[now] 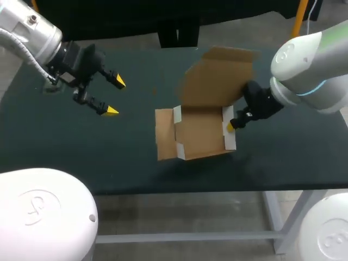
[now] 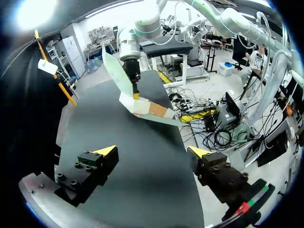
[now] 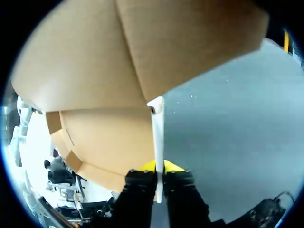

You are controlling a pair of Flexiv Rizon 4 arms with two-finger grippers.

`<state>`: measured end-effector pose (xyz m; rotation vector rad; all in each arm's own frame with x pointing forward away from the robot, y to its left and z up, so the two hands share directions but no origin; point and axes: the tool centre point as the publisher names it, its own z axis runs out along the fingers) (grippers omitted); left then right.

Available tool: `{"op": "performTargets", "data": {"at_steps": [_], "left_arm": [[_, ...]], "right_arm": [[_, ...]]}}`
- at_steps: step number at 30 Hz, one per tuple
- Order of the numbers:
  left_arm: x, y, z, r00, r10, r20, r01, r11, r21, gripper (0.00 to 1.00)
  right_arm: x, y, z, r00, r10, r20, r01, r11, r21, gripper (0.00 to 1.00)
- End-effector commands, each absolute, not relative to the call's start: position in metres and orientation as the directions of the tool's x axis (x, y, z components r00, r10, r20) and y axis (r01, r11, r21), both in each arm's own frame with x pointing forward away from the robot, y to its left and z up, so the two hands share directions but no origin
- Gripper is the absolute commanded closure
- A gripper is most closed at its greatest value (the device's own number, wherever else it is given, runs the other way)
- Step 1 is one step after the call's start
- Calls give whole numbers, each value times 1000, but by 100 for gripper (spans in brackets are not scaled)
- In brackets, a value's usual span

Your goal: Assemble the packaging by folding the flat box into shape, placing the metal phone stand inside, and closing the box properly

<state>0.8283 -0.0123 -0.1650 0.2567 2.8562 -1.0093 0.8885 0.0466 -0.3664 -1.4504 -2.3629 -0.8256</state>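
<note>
The cardboard box [image 1: 198, 130] was held half formed a little above the middle of the table [image 1: 65, 147]. Its base faced down and its right side wall [image 1: 229, 130] was raised. Its lid [image 1: 220, 76] stood open behind it, and its left flap [image 1: 164, 141] stuck outward, clear of the table. By my reading the folding was only partly done. No metal phone stand showed in any view, so loading and closing remained. The right gripper [image 1: 232, 124] pinched that side wall, its fingers narrow with one on each face of the thin white edge. The left gripper [image 1: 111, 97] hung well left of the box, fingers spread wide, holding and touching nothing.
</note>
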Motion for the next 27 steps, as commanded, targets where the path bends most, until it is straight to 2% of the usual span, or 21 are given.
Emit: {"op": "performTargets", "data": {"at_steps": [1, 8, 16, 27], "left_arm": [[829, -13, -159, -981, 130, -143, 191, 779, -597, 0], [830, -15, -161, -982, 128, -140, 187, 783, -593, 0], [825, -9, -179, -988, 91, -126, 149, 789, -597, 0], [820, 1, -193, -989, 68, -133, 134, 797, -589, 0]], "right_arm": [[887, 51, -362, -469, 764, 444, 882, 375, 286, 100], [887, 51, -362, -469, 764, 444, 882, 375, 286, 100], [888, 62, -365, -296, 881, 368, 955, 284, 86, 100], [881, 69, -371, -232, 922, 311, 969, 247, -7, 100]]}}
